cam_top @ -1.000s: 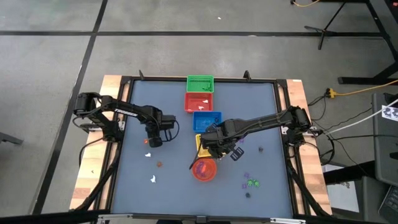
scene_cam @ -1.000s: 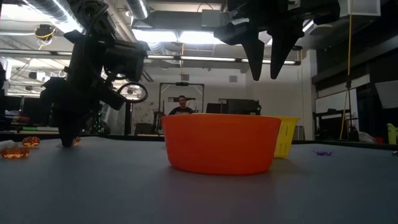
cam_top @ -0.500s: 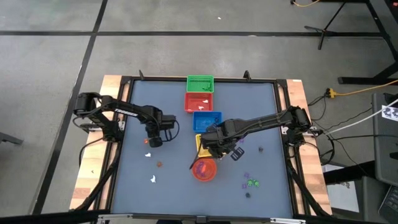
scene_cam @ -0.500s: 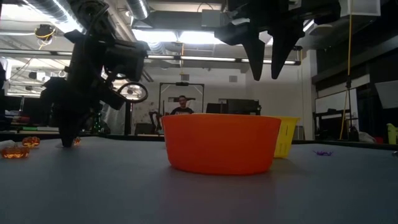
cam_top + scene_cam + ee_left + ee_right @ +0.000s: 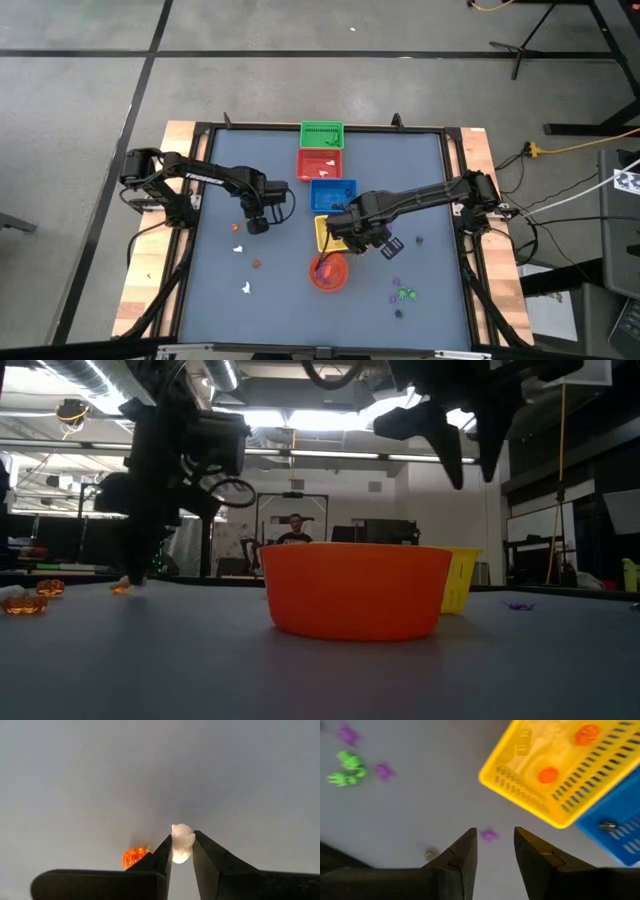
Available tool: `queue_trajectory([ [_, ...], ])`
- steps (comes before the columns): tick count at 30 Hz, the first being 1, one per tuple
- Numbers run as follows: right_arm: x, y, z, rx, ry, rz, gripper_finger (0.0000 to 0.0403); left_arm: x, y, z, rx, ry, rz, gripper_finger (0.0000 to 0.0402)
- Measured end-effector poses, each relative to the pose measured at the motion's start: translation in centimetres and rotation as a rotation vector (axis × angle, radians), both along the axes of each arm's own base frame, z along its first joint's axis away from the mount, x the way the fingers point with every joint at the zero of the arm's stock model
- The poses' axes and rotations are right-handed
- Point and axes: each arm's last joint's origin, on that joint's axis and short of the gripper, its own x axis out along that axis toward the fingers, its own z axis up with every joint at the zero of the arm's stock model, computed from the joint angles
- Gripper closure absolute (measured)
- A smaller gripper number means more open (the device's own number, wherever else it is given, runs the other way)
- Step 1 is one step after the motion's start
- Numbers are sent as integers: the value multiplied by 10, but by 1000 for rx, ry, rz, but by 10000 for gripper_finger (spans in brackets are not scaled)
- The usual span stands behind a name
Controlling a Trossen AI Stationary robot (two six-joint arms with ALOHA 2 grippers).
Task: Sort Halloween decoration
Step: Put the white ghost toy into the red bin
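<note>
Halloween decoration pieces lie scattered on the grey counter (image 5: pixel 210 300) around the round orange bowl (image 5: pixel 328 272): white and orange ones left of it, purple and green ones right of it. Behind the bowl runs a row of yellow basket (image 5: pixel 555 765), blue basket (image 5: pixel 332 193), red basket (image 5: pixel 321 164) and green basket (image 5: pixel 321 133). The right gripper (image 5: pixel 494 851) hangs beside the yellow basket, fingers apart and empty. The left gripper (image 5: pixel 181 851), left of the blue basket, pinches a white ghost trinket (image 5: pixel 181 841); an orange pumpkin trinket (image 5: pixel 134 856) lies just beside.

Four baskets (image 5: pixel 322 134), orange bowl (image 5: pixel 328 273)
</note>
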Motion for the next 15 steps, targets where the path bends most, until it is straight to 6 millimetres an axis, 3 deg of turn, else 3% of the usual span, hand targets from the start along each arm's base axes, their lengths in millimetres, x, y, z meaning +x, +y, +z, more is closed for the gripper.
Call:
queue_trajectory([
  [7, -16, -3, 24, 36, -29, -57, 276, 21, 3, 20, 18, -125, 0, 356],
  [15, -50, -10, 47, 60, -145, -130, 276, 55, 9, 45, 87, -402, -93, 355],
])
